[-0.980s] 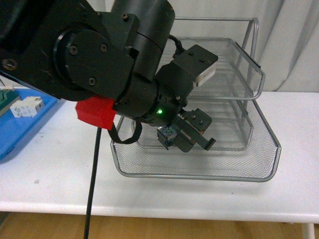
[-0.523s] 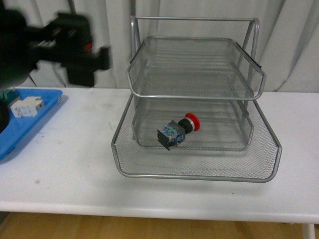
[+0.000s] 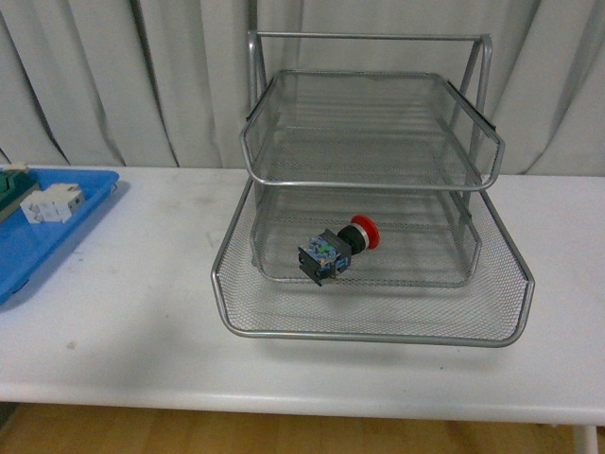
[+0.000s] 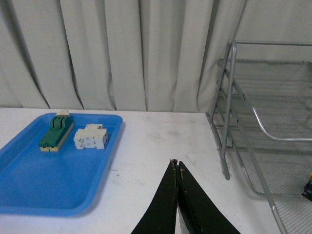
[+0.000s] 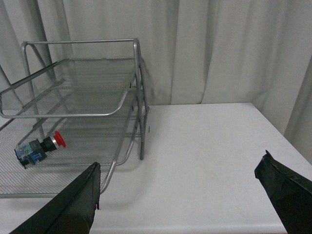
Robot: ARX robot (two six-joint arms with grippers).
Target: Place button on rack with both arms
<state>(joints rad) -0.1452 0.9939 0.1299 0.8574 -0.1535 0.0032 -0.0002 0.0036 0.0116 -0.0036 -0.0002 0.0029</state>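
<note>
The button (image 3: 337, 249), red cap and black-and-blue body, lies on its side in the bottom tier of the silver wire rack (image 3: 369, 322). It shows too in the right wrist view as the button (image 5: 39, 146) inside the rack (image 5: 78, 85). No arm appears in the front view. My left gripper (image 4: 176, 163) is shut with nothing in it, above the white table between the blue tray and the rack (image 4: 253, 117). My right gripper (image 5: 180, 173) is open and empty, over bare table beside the rack.
A blue tray (image 3: 33, 251) at the table's left holds a white terminal block (image 3: 52, 202) and a green-and-cream switch block (image 4: 56, 132). Grey curtains hang behind. The table's front edge (image 3: 302, 397) runs below the rack.
A few seconds ago the arm was over the rack's bottom tier with its gripper at the button. It let go, swung up and left, and is now gone from the front view. The button lies still.
</note>
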